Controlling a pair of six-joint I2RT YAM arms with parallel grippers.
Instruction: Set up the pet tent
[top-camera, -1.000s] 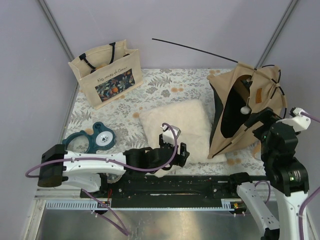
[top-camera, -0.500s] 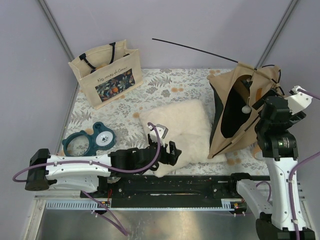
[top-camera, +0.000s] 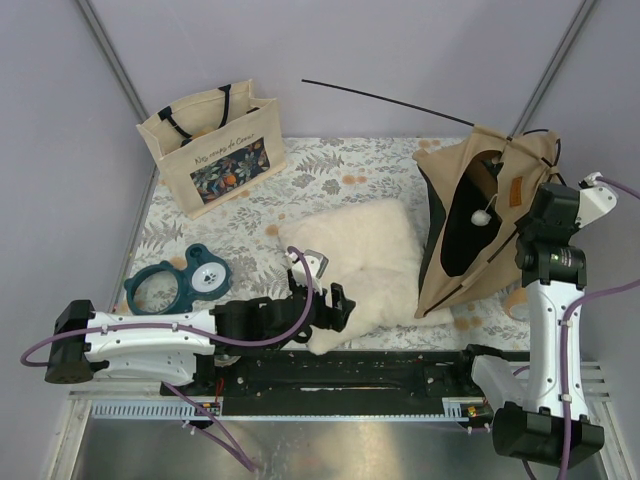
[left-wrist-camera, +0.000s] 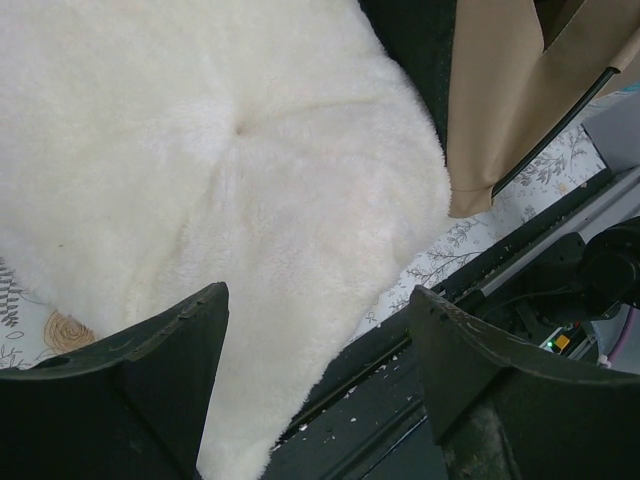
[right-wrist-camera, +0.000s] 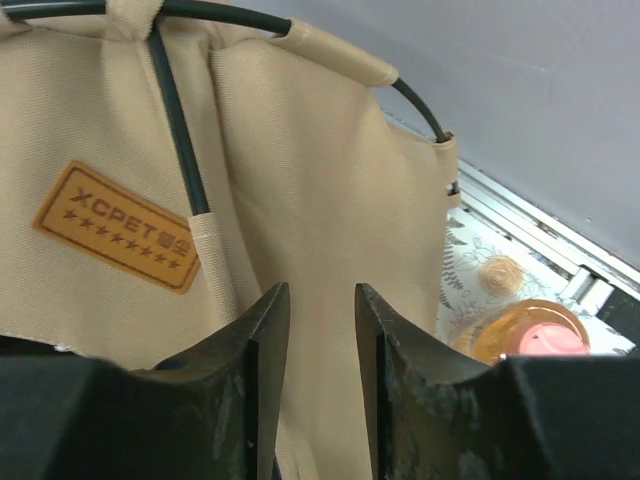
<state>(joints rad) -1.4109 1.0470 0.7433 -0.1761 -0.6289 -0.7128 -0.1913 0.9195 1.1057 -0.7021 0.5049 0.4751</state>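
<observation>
The pet tent (top-camera: 470, 230), tan fabric on thin black poles, stands half-collapsed at the back right, dark doorway facing left, a white pompom (top-camera: 481, 215) hanging in it. One long pole (top-camera: 390, 97) sticks out to the upper left. My right gripper (top-camera: 540, 212) is at the tent's right side; in the right wrist view its jaws (right-wrist-camera: 322, 292) are drawn close on a fold of tent fabric (right-wrist-camera: 300, 150), beside the brown label (right-wrist-camera: 115, 225). My left gripper (top-camera: 335, 300) hangs open over the near corner of the cream pillow (left-wrist-camera: 200, 150).
A beige floral tote bag (top-camera: 215, 150) stands at the back left. A teal ring-shaped piece (top-camera: 180, 282) lies at the left. The pillow (top-camera: 350, 250) is mid-table, touching the tent's base. An orange-pink round thing (right-wrist-camera: 530, 335) sits right of the tent. A black rail (top-camera: 350, 370) runs along the near edge.
The right arm came down and reached to the tent's right side, and its jaws closed from wide open to narrow around fabric. The left arm drew back left toward the pillow's near corner.
</observation>
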